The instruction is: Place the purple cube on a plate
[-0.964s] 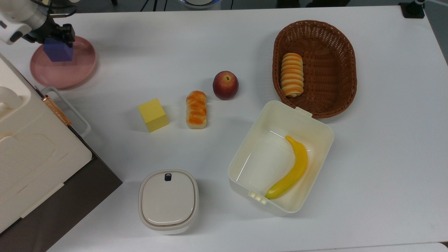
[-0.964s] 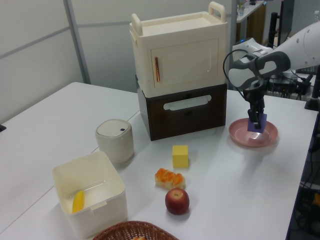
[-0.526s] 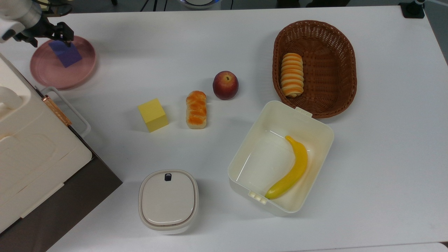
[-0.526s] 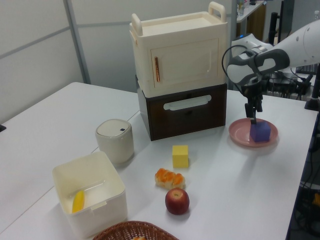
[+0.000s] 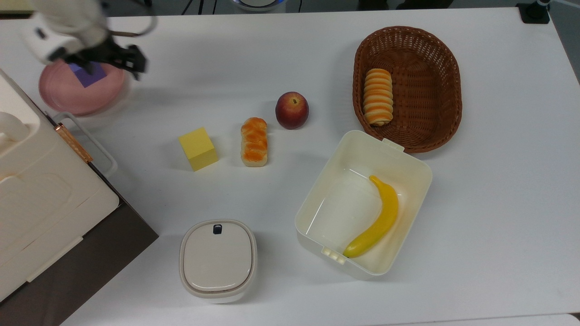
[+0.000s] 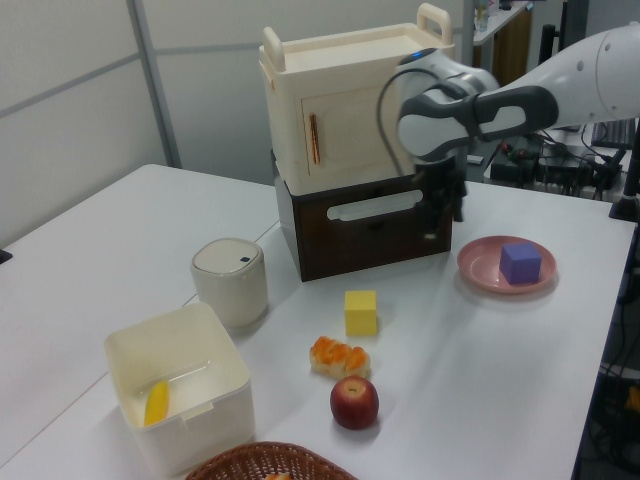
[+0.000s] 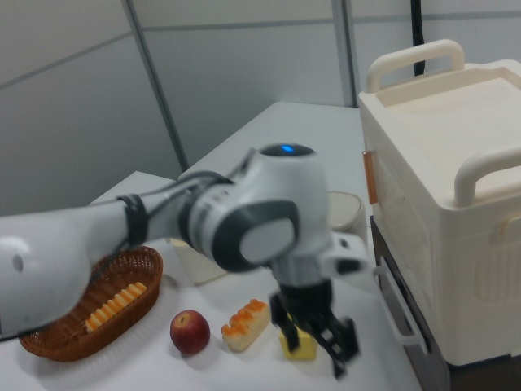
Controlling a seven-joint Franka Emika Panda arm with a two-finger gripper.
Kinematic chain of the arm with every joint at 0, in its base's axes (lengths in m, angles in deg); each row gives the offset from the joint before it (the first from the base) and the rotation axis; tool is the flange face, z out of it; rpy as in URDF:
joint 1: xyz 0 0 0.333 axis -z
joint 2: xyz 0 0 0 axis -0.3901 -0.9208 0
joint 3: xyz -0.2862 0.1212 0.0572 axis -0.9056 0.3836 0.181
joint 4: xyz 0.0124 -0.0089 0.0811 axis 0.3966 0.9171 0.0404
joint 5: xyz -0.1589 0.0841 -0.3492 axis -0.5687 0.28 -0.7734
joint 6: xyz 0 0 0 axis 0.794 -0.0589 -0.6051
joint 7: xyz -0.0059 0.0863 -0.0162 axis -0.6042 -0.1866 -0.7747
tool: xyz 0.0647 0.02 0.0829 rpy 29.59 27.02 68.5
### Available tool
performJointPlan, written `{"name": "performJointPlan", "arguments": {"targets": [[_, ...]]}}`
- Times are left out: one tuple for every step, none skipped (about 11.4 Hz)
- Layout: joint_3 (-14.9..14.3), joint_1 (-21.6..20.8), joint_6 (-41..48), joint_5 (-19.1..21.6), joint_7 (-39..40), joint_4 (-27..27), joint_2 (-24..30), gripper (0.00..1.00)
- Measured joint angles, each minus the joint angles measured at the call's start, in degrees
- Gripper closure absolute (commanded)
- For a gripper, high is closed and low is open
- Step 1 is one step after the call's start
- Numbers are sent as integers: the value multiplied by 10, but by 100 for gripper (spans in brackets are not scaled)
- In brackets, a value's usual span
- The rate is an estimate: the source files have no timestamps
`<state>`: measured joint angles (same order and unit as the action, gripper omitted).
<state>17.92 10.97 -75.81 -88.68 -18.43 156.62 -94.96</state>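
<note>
Matt purple cube (image 6: 520, 263); woven wicker basket (image 5: 426, 54).

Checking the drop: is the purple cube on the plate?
Yes: the purple cube sits flat on the pink plate, with the gripper off it.

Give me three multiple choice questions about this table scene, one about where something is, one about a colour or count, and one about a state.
1. Where is the purple cube?
A. on the pink plate
B. in the wicker basket
C. beside the apple

2. How many bananas lie in the open white bin?
A. none
B. one
C. three

3. What is the state of the claw?
A. gripping the purple cube
B. gripping the yellow cube
C. holding nothing, apart from the cube

Answers:
1 A, the left view shows the cube resting on the plate.
2 B, the top view shows a single banana inside.
3 C, the left view shows it away from the plate with nothing between its fingers.
</note>
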Motion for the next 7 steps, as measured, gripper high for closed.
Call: {"name": "performJointPlan", "arguments": {"targets": [[32, -8, 0, 0, -45, 0, 1, 0], [51, -26, 1, 0, -85, -1, 3, 0], [59, -67, 0, 0, -131, -9, 8, 0], [60, -97, 0, 0, -154, -19, 14, 0], [59, -125, 0, 3, -167, -32, 20, 0], [53, -153, 0, 9, -171, -42, 26, 0], [37, -183, 1, 16, -173, -50, 33, 0]]}}
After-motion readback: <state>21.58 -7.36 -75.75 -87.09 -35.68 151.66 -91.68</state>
